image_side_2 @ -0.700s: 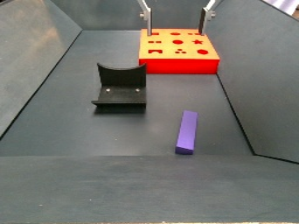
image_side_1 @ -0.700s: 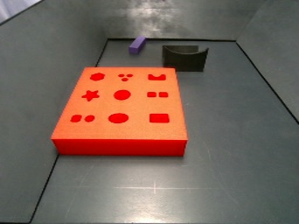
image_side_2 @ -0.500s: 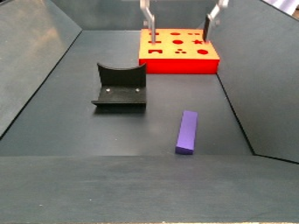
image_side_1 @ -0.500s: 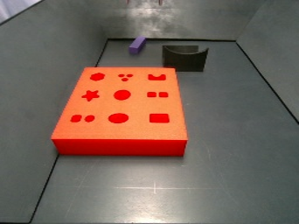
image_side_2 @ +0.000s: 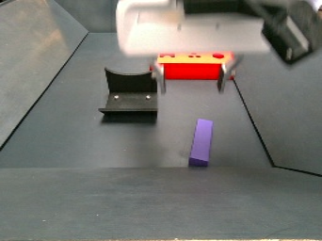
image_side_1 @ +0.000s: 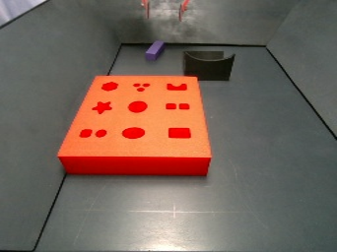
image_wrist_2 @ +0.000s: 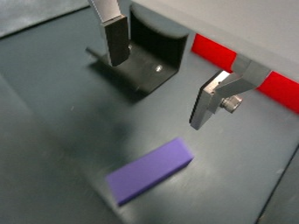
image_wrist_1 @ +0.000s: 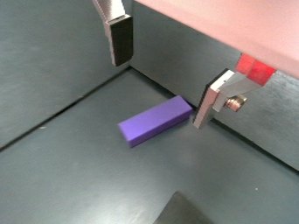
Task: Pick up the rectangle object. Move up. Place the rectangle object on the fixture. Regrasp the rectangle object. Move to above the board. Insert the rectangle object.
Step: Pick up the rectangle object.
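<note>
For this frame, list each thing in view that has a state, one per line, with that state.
gripper: open, nothing between the fingers, above the floor near the rectangle object.
rectangle object: lying flat on the floor, not gripped.
fixture: standing on the floor, recess empty.
board: flat on the floor, cut-outs all empty.

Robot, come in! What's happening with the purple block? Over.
Gripper open, empty, above the floor. Purple block flat on floor below it, untouched. Fixture apart, nothing in the way.
</note>
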Robot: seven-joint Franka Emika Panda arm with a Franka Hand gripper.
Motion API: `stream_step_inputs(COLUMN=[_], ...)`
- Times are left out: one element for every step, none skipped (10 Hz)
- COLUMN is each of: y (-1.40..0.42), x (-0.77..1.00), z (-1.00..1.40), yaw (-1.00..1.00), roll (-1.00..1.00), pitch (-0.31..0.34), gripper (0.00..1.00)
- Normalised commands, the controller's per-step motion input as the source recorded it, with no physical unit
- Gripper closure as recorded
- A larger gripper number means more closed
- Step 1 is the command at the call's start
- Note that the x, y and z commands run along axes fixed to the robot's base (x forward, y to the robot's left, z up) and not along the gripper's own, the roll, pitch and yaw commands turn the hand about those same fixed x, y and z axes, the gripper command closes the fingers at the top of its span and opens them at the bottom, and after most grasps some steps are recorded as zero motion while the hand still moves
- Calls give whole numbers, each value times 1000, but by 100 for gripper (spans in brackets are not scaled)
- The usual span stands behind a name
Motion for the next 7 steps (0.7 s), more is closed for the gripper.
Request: stream_step_inputs(y=[457, 86, 31, 34, 157, 214, 357], x=[0, -346, -426, -411, -309, -183, 0], z=[-477, -546, -583, -577, -606, -566, -506], yaw=[-277, -569, -611, -609, -497, -380, -257], roll=[-353, -270, -253, -256, -250, -273, -307], pitch=[0, -170, -171, -176, -157, -157, -129], gripper=[0, 0, 0, 0, 0, 0, 0])
